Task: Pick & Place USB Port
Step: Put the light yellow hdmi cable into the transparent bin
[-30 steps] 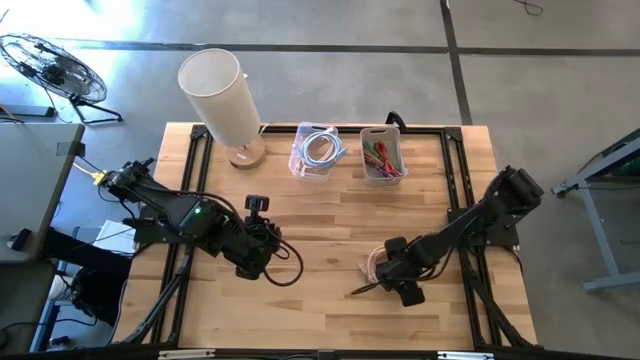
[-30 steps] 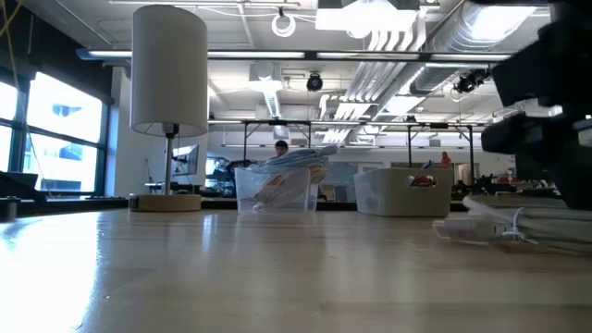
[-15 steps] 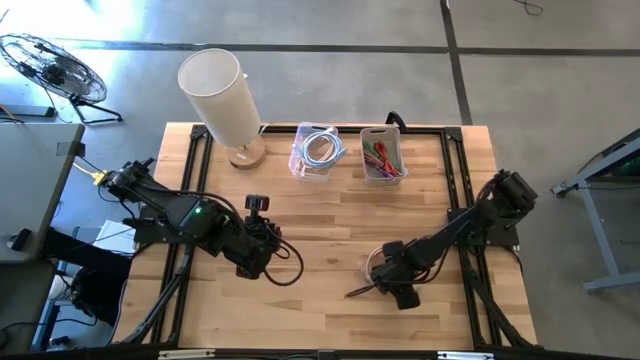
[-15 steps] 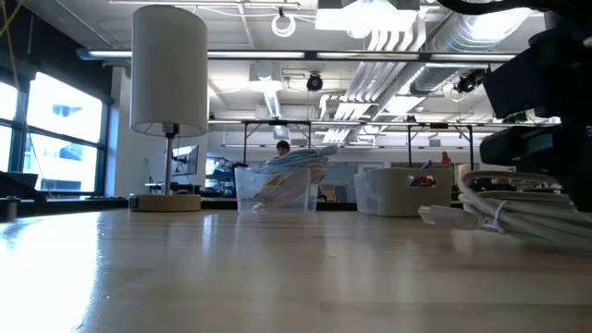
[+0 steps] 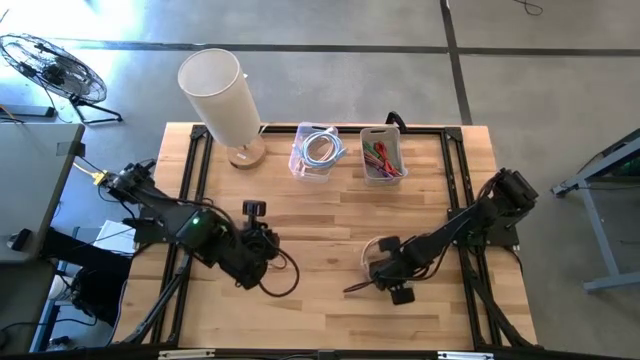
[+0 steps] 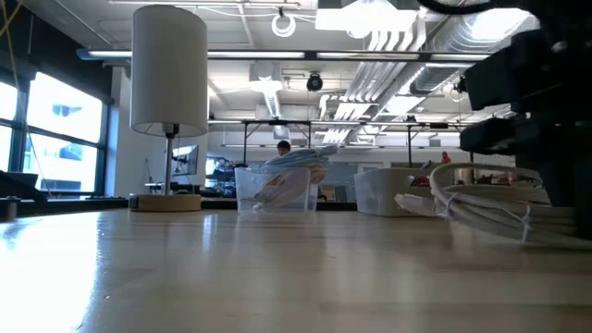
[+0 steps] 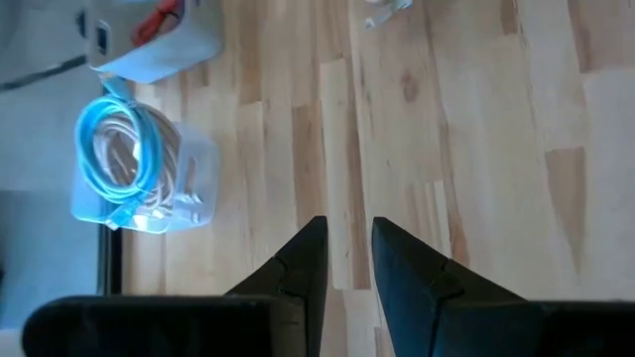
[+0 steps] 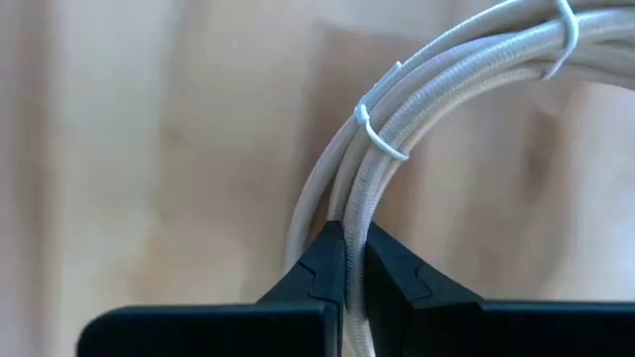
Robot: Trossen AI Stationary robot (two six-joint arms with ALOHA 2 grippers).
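— Count for me?
— I see two bins (image 5: 318, 165), one white coiled cable (image 8: 417, 119) pinched by my right gripper (image 8: 347, 243) (just to the near right of mid-table). Left gripper (image 7: 347, 238) narrowly parted, holding nothing.

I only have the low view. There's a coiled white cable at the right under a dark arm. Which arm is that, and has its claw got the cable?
Observer: It's the right arm. Its wrist view shows the right claw shut on one strand of the white cable.
Operator: Where's the other arm?
Observer: From above it is over the near left part of the table. The left claw is slightly open and holds nothing.
Operator: What's in the two bins at the back?
Observer: From above, the left bin holds coiled blue and white cables. The right bin holds red and green pieces.
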